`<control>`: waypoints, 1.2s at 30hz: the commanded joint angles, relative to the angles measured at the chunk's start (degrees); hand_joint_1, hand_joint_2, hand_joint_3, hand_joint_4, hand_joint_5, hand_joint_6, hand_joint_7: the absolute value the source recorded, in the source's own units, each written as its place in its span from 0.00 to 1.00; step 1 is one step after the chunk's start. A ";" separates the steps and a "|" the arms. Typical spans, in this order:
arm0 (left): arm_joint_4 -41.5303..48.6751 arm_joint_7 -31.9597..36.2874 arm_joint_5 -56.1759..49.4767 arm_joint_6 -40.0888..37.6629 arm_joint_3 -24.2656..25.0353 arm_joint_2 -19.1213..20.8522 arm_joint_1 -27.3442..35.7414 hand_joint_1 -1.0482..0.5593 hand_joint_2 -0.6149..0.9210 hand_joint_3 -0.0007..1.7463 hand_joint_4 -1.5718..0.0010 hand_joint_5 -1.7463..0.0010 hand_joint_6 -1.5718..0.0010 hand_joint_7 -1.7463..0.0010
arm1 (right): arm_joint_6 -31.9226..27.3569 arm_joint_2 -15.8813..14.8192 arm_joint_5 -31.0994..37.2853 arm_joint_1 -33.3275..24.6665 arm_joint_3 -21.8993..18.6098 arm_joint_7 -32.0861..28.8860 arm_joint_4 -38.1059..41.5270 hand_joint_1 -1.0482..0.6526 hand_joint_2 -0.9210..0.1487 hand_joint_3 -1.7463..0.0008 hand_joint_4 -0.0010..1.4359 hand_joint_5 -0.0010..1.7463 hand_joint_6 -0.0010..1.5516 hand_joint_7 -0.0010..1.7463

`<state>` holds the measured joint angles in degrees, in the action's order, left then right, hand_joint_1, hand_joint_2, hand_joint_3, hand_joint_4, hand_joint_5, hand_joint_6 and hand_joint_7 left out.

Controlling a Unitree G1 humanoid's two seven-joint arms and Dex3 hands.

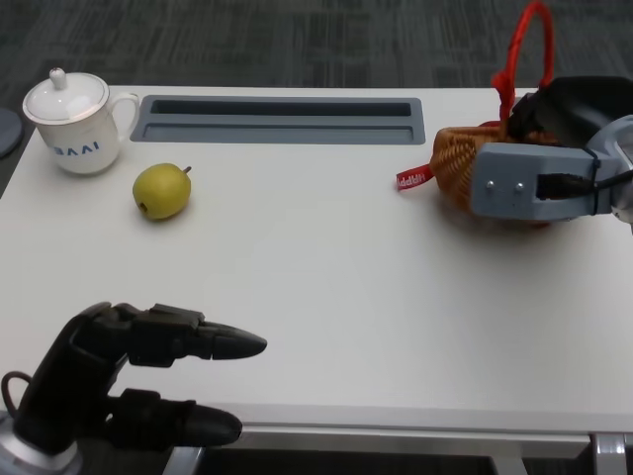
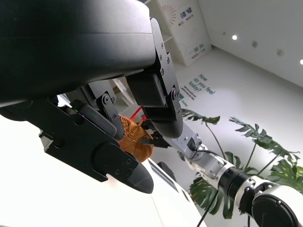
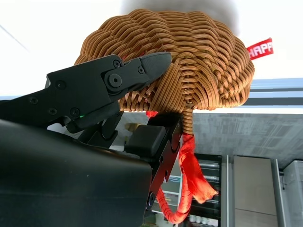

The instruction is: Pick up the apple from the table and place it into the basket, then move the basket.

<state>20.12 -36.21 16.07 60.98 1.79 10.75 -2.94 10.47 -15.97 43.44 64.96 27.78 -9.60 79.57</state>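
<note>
Two things sit at ten o'clock on the table (image 1: 326, 267): a lidded white cup (image 1: 74, 124) lettered "BAAI" and, just beside it, the yellow-green apple (image 1: 162, 191). At two o'clock the right hand (image 3: 137, 101) grips the wicker basket (image 1: 457, 163), whose red tag (image 1: 415, 178) reads "HAPP". At seven o'clock the left hand (image 1: 138, 371) holds nothing, fingers apart.

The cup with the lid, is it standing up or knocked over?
Standing up. The cup sits on the table with its lid on top.
</note>
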 commanded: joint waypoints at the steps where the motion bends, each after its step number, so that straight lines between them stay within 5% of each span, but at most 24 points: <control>1: -2.03 1.03 0.30 -0.63 0.31 1.76 2.11 0.40 0.87 0.00 0.30 1.00 0.35 1.00 | -0.83 1.11 -1.93 1.90 -1.85 0.23 0.16 0.44 0.01 1.00 0.82 0.07 0.66 0.00; 16: -3.41 1.95 0.03 -1.81 -0.62 1.85 3.06 0.39 0.88 0.00 0.30 1.00 0.36 1.00 | 1.29 1.73 -2.70 0.86 -3.58 0.36 0.07 0.39 0.03 1.00 0.80 0.03 0.68 0.00; 25: -3.42 1.51 0.42 -2.77 -1.25 2.05 1.20 0.37 0.87 0.00 0.29 1.00 0.35 0.99 | 2.32 0.53 -7.02 -0.31 -7.07 8.83 -0.15 0.14 0.04 1.00 0.63 0.00 0.48 0.00; 29: -3.30 1.40 0.62 -2.91 -1.60 1.92 0.67 0.38 0.87 0.00 0.29 1.00 0.34 0.99 | 2.54 -0.05 -8.56 -1.11 -8.19 11.54 -0.39 0.07 0.05 1.00 0.66 0.02 0.40 0.00; 32: -3.38 1.47 0.56 -3.22 -1.81 1.86 0.31 0.36 0.87 0.00 0.29 1.00 0.34 1.00 | 3.28 -0.28 -9.38 -1.91 -8.58 12.40 -0.68 0.04 0.05 1.00 0.78 0.12 0.33 0.00; 36: -3.54 1.79 0.19 -3.81 -1.91 1.78 0.03 0.35 0.88 0.00 0.29 1.00 0.34 1.00 | 4.07 -0.36 -10.59 -2.43 -9.50 13.38 -0.97 0.03 0.05 1.00 0.68 0.53 0.28 0.01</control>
<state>17.02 -35.09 16.19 57.65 -0.20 11.97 -2.55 14.07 -15.35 33.81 62.63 18.84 3.25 79.64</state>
